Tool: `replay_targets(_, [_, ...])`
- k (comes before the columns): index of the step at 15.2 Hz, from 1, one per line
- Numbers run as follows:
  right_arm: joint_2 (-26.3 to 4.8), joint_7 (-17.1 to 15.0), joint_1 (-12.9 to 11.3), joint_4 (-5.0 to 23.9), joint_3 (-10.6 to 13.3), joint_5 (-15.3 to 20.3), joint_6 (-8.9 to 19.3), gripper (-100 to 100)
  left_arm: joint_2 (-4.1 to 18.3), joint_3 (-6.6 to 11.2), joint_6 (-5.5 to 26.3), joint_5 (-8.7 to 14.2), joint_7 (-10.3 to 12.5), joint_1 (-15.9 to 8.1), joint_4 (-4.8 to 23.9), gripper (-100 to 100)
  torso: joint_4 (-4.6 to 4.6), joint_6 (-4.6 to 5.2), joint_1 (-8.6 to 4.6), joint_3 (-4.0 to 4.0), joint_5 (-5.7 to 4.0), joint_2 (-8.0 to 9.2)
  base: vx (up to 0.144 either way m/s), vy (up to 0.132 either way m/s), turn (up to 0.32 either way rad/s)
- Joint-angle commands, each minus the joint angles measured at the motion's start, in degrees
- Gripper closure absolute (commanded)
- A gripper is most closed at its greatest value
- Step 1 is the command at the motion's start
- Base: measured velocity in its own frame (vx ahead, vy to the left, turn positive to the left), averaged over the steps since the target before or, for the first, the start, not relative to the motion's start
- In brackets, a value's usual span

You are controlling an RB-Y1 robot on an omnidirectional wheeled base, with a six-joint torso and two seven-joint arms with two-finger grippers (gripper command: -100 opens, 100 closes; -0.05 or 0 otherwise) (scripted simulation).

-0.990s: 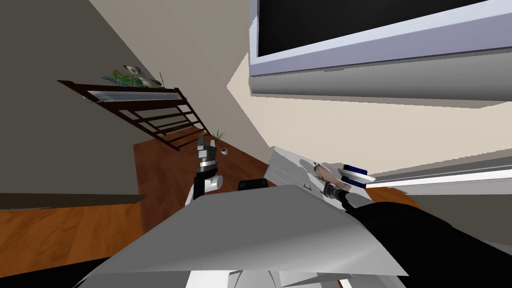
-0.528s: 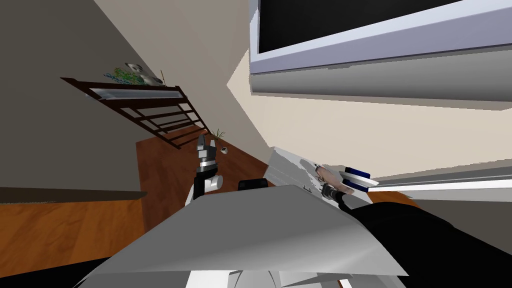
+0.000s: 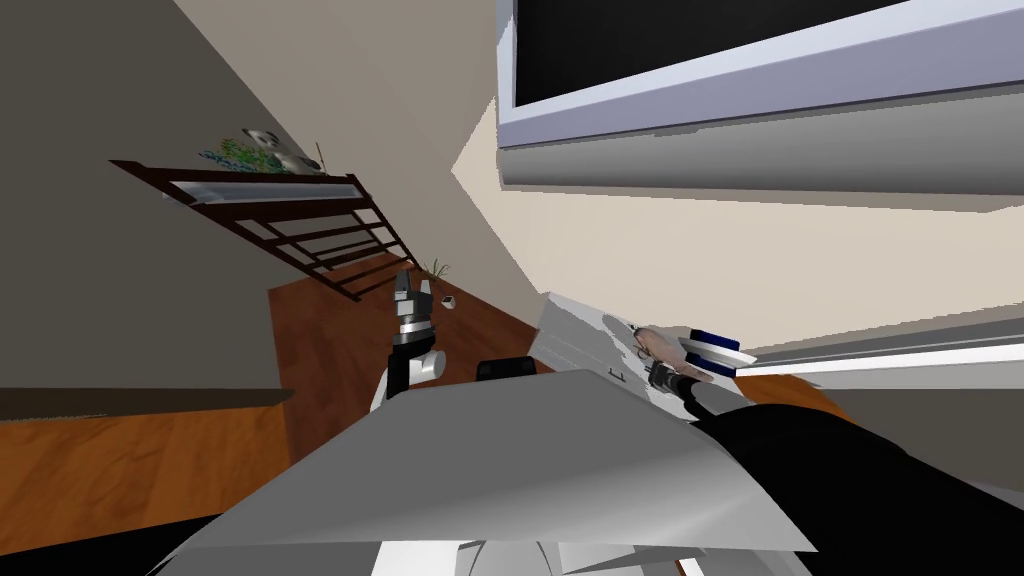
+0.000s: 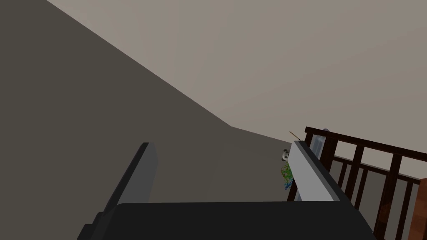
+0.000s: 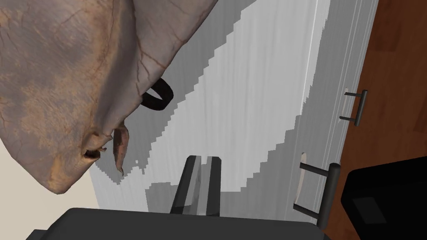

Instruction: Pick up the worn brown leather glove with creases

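Observation:
The creased brown leather glove [image 5: 62,83] lies on a white cabinet top [image 5: 258,104], and in the head view the glove [image 3: 655,347] sits to my right. My right gripper [image 5: 204,159] is shut, its two fingers pressed together beside the glove's cuff with nothing visible between them. In the head view the right gripper [image 3: 666,376] sits right at the glove's near end. A black loop [image 5: 158,96] sticks out from under the glove. My left gripper [image 3: 412,288] is raised over the wooden floor, and its fingers [image 4: 146,166] stand wide apart and open.
The white cabinet [image 3: 575,335] has bar handles [image 5: 354,108] on its front. A blue and white object [image 3: 712,350] lies just beyond the glove. A dark wooden rack [image 3: 300,225] with a plant and a toy stands at the left. A large dark panel [image 3: 750,60] hangs above.
My right gripper's fingers have closed from wide open to shut next to the glove. The left arm has stayed where it was.

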Motion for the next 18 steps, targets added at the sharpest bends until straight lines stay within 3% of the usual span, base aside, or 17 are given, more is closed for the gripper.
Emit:
replay_targets(1, [0.01,1.52,-0.44,0.88,-1.85,-0.30,0.54,-100,0.00,0.00,0.00,0.00,0.00,0.00,0.00,0,0.00,0.00,0.00,0.00,0.00,0.00,-0.021,0.095,-0.004])
replay_targets(2, [-0.31,1.96,-1.05,1.47,-2.64,-0.67,1.89,-100,0.00,0.00,0.00,0.00,0.00,0.00,0.00,0,0.01,0.00,0.02,0.02,0.00,0.04,-0.025,0.100,-0.001])
replay_targets(4, [-0.31,1.96,-1.05,1.47,-2.64,-0.67,1.89,-100,0.00,0.00,0.00,0.00,0.00,0.00,0.00,0,0.01,0.01,0.02,0.03,0.00,0.06,-0.011,0.076,0.005])
replay_targets(9, [0.58,3.23,-3.64,4.38,-4.70,-2.42,7.33,-100,0.00,0.00,0.00,0.00,0.00,0.00,0.00,0,-0.01,-0.01,-0.13,-0.04,-0.04,-0.07,0.011,0.059,0.025])
replay_targets(11, [0.58,3.23,-3.64,4.38,-4.70,-2.42,7.33,-100,0.01,0.01,0.00,0.00,0.00,0.00,0.00,0,-0.01,0.00,-0.19,-0.03,-0.05,-0.05,0.005,0.031,0.008])
replay_targets(13, [2.14,3.71,-5.28,6.38,-5.47,-3.62,10.54,-100,0.01,0.01,0.00,0.00,0.00,0.00,0.00,0,-0.01,-0.01,-0.28,-0.02,-0.08,-0.03,0.001,0.028,0.038])
replay_targets(18, [4.18,4.06,-6.99,8.55,-6.08,-4.89,13.79,-100,0.01,0.01,0.00,0.00,0.00,0.00,0.00,0,0.00,0.01,-0.27,0.01,-0.08,0.01,-0.002,0.031,0.026])
